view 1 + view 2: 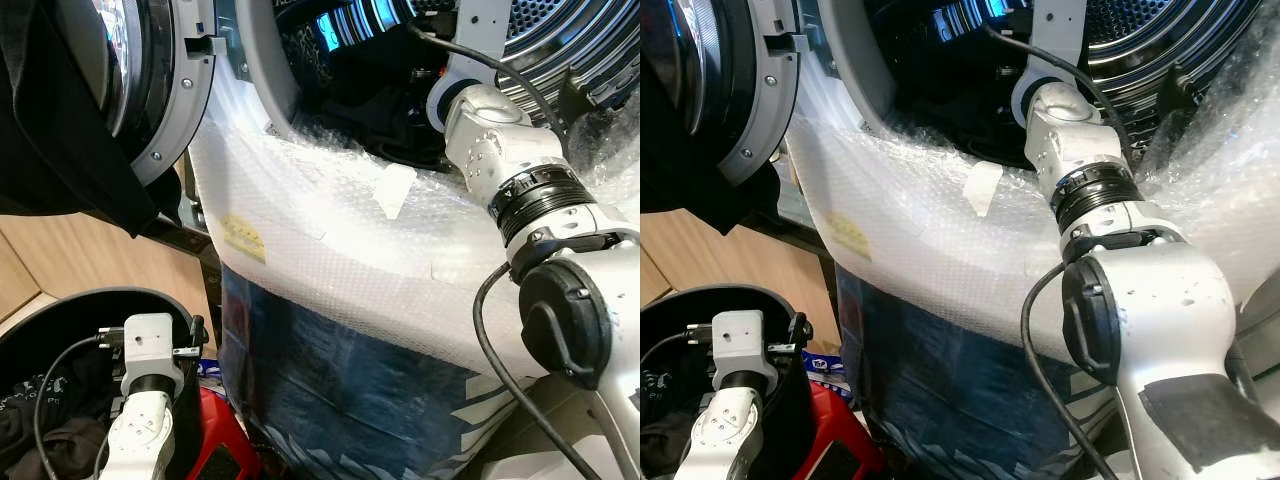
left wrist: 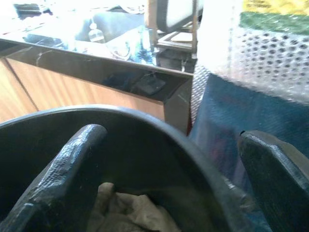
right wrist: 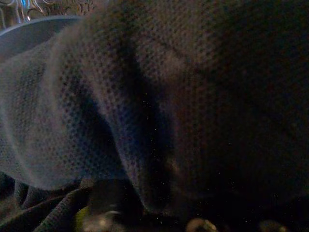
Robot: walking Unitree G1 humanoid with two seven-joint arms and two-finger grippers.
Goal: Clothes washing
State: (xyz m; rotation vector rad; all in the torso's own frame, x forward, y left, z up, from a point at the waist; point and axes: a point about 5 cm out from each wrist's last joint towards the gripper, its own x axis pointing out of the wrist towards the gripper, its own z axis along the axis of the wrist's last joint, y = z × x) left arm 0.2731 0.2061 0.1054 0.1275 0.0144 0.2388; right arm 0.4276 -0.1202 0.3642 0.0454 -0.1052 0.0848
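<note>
The washing machine's drum [image 1: 560,40] stands open, with dark clothes [image 1: 380,110] lying in its mouth. My right arm [image 1: 500,150] reaches over the rim into the drum. In the right wrist view, dark mesh fabric [image 3: 145,96] presses close against the camera and covers the right gripper. Low on the left, my left gripper [image 2: 171,137] hangs open over a black laundry basket [image 1: 60,310], one finger [image 2: 72,159] inside the rim and the other finger [image 2: 275,174] outside it. Crumpled clothes [image 2: 125,212] lie in the basket below it.
The round door [image 1: 150,80] swings open to the left, with a black garment [image 1: 50,120] draped over it. Bubble wrap [image 1: 330,230] covers the machine's front above a dark blue panel [image 1: 340,380]. A red object [image 1: 215,440] sits beside the basket. Wooden cabinets [image 1: 60,250] stand behind.
</note>
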